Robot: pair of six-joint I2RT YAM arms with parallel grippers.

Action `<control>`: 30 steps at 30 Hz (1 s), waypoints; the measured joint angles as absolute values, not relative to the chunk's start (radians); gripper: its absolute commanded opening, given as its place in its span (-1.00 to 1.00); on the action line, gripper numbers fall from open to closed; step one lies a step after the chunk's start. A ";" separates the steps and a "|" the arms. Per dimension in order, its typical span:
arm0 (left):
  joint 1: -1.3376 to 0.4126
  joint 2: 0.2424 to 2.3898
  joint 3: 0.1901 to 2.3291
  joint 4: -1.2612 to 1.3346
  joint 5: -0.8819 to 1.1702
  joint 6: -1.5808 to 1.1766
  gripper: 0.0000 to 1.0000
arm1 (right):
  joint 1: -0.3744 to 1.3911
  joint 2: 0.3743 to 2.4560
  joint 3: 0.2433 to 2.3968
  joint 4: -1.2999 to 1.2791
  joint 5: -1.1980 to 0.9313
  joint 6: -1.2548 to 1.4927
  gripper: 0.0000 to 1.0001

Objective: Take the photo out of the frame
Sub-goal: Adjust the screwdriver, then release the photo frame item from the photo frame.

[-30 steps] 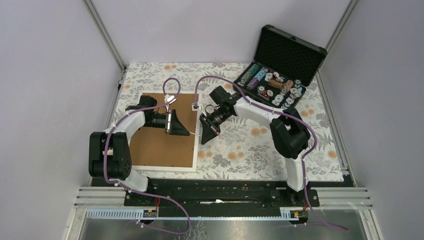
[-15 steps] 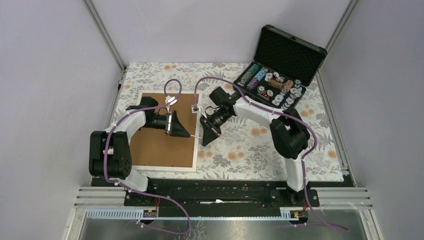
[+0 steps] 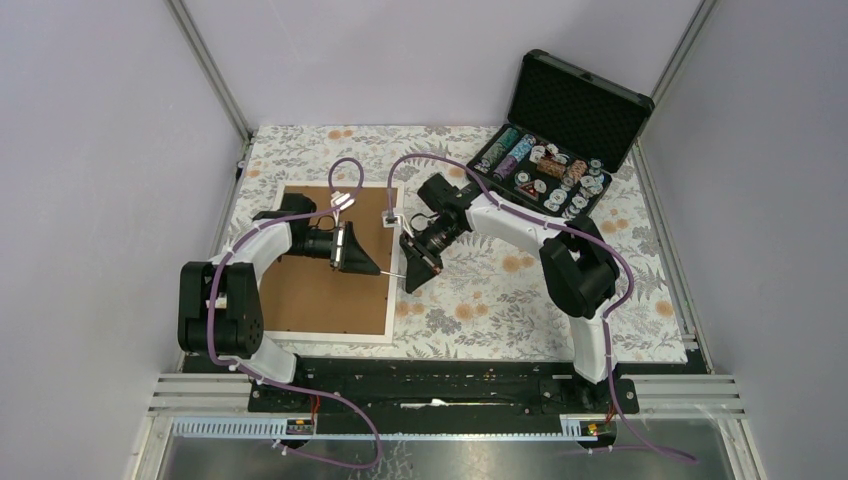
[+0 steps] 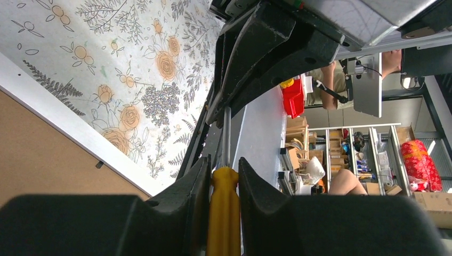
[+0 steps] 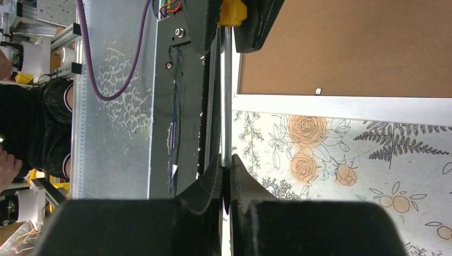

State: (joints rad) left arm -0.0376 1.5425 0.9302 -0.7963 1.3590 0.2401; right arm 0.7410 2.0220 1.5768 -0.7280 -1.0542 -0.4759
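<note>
The frame [image 3: 318, 290] lies face down on the table's left half, its brown back up inside a white border [image 5: 346, 109]. The photo is hidden beneath it. A screwdriver [image 3: 392, 271] with a yellow handle [image 4: 224, 208] and a thin steel shaft [image 5: 227, 96] hangs level over the frame's right edge. My left gripper [image 4: 224, 165] is shut on the handle. From the other side, my right gripper [image 5: 226, 162] is shut on the end of the shaft. In the top view the left gripper [image 3: 370, 267] and right gripper [image 3: 409, 274] face each other closely.
An open black case of poker chips [image 3: 560, 130] stands at the back right. A floral cloth [image 3: 520, 300] covers the table. A small metal tab [image 5: 318, 91] sits on the brown back near the white border. Enclosure walls and posts stand on both sides.
Both arms stay almost where they were, with the screwdriver between them. The left fingers have drawn in a little on the yellow handle.
</note>
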 measured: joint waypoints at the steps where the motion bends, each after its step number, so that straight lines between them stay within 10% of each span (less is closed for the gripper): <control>1: -0.038 1.542 0.930 -0.797 1.360 0.240 -0.72 | 0.741 2.022 1.579 -0.730 -1.048 -0.476 -1.00; 3: -0.040 1.542 0.931 -0.797 1.373 0.244 -1.00 | 0.741 2.022 1.582 -0.733 -1.041 -0.482 -0.48; 9: -0.036 1.542 0.945 -0.803 1.324 0.262 -1.00 | 0.736 2.022 1.584 -0.681 -1.037 -0.416 0.87; 30: 0.136 1.834 1.223 -0.886 1.080 0.356 -1.00 | 0.546 2.033 1.427 0.050 -0.854 0.276 0.61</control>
